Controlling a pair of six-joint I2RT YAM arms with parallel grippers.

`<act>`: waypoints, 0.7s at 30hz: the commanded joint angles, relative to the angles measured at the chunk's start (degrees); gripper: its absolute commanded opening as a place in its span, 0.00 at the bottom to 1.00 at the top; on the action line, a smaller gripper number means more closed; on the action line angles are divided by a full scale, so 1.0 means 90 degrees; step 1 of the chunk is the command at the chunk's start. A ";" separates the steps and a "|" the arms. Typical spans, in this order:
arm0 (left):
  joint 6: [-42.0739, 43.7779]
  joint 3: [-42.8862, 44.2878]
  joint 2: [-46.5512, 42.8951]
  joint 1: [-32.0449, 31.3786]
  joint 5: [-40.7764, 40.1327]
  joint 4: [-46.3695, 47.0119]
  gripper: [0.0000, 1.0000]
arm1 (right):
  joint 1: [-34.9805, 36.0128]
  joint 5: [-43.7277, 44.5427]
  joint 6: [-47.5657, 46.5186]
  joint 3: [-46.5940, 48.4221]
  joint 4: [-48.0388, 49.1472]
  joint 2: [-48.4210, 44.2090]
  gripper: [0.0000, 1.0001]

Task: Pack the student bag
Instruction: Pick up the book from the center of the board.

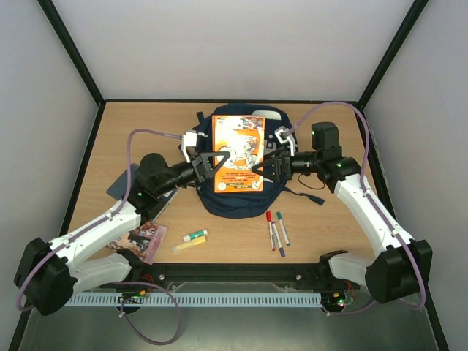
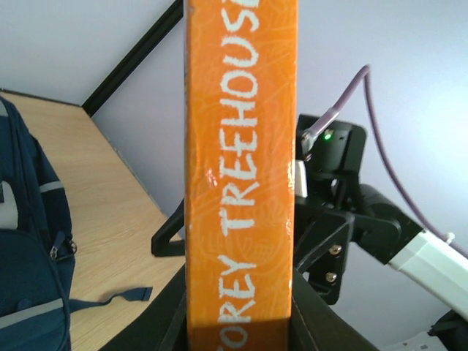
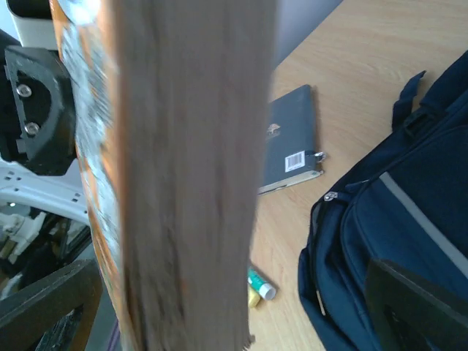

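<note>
The student bag [image 1: 234,201] lies flat in the middle of the table, navy blue with white stripes; it also shows in the left wrist view [image 2: 29,278] and the right wrist view [image 3: 395,219]. An orange book [image 1: 238,153] is held level above it. My left gripper [image 1: 213,164] is shut on the book's orange spine [image 2: 240,146], with the jaws against both sides [image 2: 238,300]. My right gripper [image 1: 262,167] is at the book's page edge [image 3: 190,183]. Its jaws [image 3: 230,314] stand wider than the book, with a gap on one side.
A dark grey notebook [image 1: 121,183] lies left of the bag and shows in the right wrist view [image 3: 289,142]. A picture booklet [image 1: 142,240], a glue stick [image 1: 194,235] and a yellow marker [image 1: 189,245] lie front left. Three markers [image 1: 276,230] lie front right.
</note>
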 commanded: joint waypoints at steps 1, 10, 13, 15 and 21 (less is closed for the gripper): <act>-0.0072 -0.0063 -0.0547 -0.0021 -0.0196 0.0934 0.03 | -0.0015 -0.0660 0.0228 -0.0152 0.0139 -0.0201 0.99; -0.0541 -0.0137 -0.0121 -0.0021 0.0146 0.1988 0.02 | -0.0018 -0.2415 -0.0366 0.0377 -0.0815 0.0427 0.99; -0.0625 -0.0094 0.0031 -0.0020 0.0149 0.2106 0.02 | -0.0018 -0.2623 -0.0759 0.0773 -0.1331 0.0609 0.99; -0.0715 -0.0077 0.0173 -0.0021 0.0157 0.2210 0.02 | -0.0011 -0.2689 -0.0776 0.0882 -0.1423 0.0634 0.99; -0.0668 -0.0049 0.0419 -0.0016 0.0028 0.2076 0.02 | -0.0010 -0.2419 -0.0551 0.0909 -0.1372 0.0347 1.00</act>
